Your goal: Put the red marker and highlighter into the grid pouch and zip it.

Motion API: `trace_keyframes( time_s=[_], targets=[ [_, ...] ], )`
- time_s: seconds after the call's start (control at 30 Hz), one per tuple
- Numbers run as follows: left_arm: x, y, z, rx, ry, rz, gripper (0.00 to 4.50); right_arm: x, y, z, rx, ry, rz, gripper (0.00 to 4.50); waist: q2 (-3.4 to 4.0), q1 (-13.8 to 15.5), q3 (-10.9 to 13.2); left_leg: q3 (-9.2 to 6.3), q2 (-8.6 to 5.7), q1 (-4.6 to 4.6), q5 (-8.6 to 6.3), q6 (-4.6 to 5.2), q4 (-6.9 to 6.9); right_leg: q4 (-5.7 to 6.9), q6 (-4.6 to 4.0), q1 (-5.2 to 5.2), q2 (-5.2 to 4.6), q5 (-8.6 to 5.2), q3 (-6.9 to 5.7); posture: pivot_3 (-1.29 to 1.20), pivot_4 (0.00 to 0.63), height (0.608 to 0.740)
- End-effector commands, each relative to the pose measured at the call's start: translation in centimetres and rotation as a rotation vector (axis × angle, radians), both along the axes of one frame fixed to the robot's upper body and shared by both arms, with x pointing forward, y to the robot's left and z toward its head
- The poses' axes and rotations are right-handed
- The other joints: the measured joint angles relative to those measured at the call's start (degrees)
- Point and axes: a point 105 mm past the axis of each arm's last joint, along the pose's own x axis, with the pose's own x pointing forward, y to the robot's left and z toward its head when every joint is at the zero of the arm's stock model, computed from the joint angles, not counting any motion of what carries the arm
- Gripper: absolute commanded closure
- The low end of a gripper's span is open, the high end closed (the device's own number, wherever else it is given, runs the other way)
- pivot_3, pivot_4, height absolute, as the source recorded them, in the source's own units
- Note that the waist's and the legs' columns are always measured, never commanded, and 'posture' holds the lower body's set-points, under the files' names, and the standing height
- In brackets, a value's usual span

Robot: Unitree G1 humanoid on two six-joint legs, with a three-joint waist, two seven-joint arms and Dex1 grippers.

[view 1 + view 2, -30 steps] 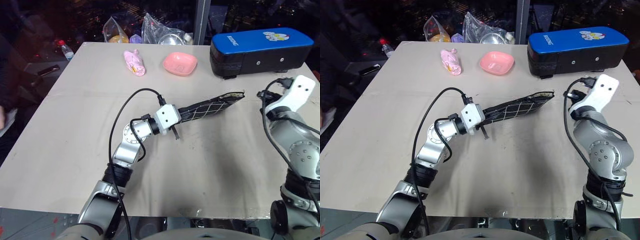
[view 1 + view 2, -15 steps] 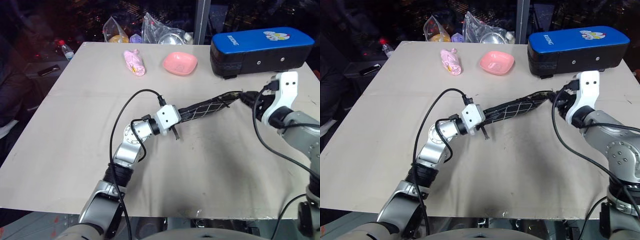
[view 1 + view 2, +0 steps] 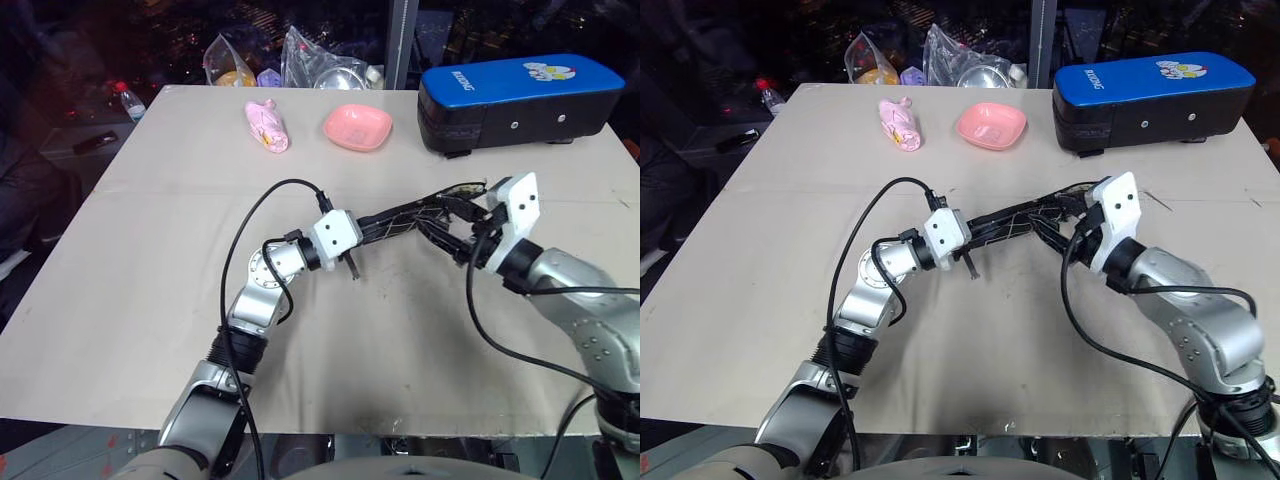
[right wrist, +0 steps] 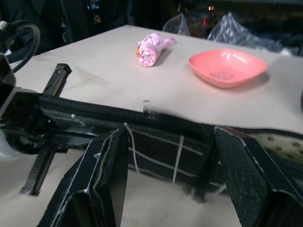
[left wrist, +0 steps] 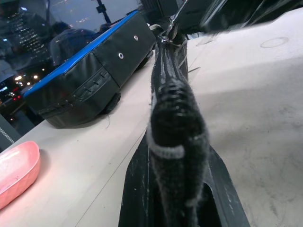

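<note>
The grid pouch, black with white lines, hangs on edge just above the table. My left gripper is shut on its near end, and the fabric fills the space between the fingers in the left wrist view. My right gripper stands open at the pouch's other half. Both fingers are on the same side of the fabric, and I cannot tell whether they touch it. The pouch's far end gapes a little and shows pale lining. The red marker and the highlighter are out of view.
A big blue-and-black case stands at the back right. A pink bowl and a pink wrapped bundle lie at the back middle. Plastic bags and a small bottle sit beyond the far edge.
My right gripper has swung in from the right edge to the pouch, turned and opened. It now is in front of the fabric. The left gripper and its hold have not changed.
</note>
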Motion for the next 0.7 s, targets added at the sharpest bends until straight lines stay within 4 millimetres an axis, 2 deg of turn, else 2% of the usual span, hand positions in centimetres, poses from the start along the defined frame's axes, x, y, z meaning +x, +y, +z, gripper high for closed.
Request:
trace_keyframes(
  time_s=[0.03, 0.27, 0.33, 0.5, 0.7],
  targets=[
    [-0.14, -0.25, 1.47, -0.035, -0.055, -0.007, 4.5, 1.24, -0.94, 1.02, 0.032, -0.081, -0.094, 1.63, 0.0, 0.02, 0.0, 0.0, 0.0, 0.0, 0.01, -0.02, 0.0, 0.0, 0.0, 0.0, 0.0, 0.0, 0.0, 0.0, 0.15, 0.716],
    [-0.15, -0.23, 1.46, -0.036, -0.054, -0.003, 4.5, 1.91, -1.36, 0.5, 0.059, -0.088, -0.143, 1.63, 0.0, 0.03, 0.0, 0.01, 0.01, 0.0, 0.02, -0.04, -0.01, -0.02, 0.0, 0.0, -0.01, 0.0, 0.0, 0.0, 0.15, 0.716],
    [-0.16, -0.21, 1.45, -0.036, -0.054, -0.003, 4.5, 1.91, -1.26, 0.81, 0.1, -0.092, -0.14, 2.18, 0.0, 0.02, 0.0, 0.01, 0.0, 0.0, 0.02, -0.04, -0.01, -0.01, 0.0, 0.0, -0.01, 0.0, 0.0, 0.0, 0.15, 0.716],
    [-0.12, -0.1, 1.35, -0.035, -0.052, 0.0, 4.5, 1.2, -0.66, 1.18, 0.147, -0.097, -0.082, 4.46, 0.0, 0.03, 0.0, 0.01, 0.0, 0.0, 0.02, -0.04, 0.0, 0.0, -0.01, 0.0, -0.01, 0.0, 0.0, 0.0, 0.15, 0.716],
    [-0.1, -0.13, 1.3, -0.033, -0.051, 0.0, 4.5, 0.97, -0.56, 1.2, 0.177, -0.09, -0.062, 4.46, 0.0, 0.03, 0.0, 0.01, 0.0, 0.0, 0.02, -0.04, -0.01, 0.0, -0.01, 0.0, -0.01, 0.0, 0.0, 0.0, 0.15, 0.716]
  ],
)
